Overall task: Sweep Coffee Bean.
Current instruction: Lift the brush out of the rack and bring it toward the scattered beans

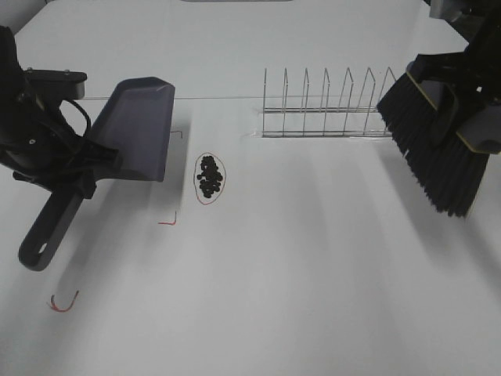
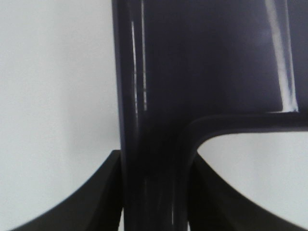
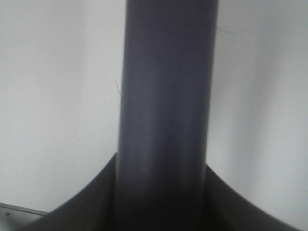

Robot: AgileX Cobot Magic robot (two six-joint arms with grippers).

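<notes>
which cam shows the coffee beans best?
Exterior high: the coffee beans lie in full view, a dark pile beside the dustpan. The wrist views show none: left only the dustpan's handle and pan, right only the brush handle.

Small dark brown-black oval coffee beans [image 1: 209,176]: one cluster, roughly two dozen, exact count not readable. Packed tight in a single oblong heap, beans touching and partly overlapping, long axis running away from the high camera. Heap lies flat on the white counter [image 1: 313,274], wholly inside a thin red oval outline [image 1: 195,178]. Near the open lip of the dark purple plastic dustpan [image 1: 137,129], to its right, not touching.
</notes>
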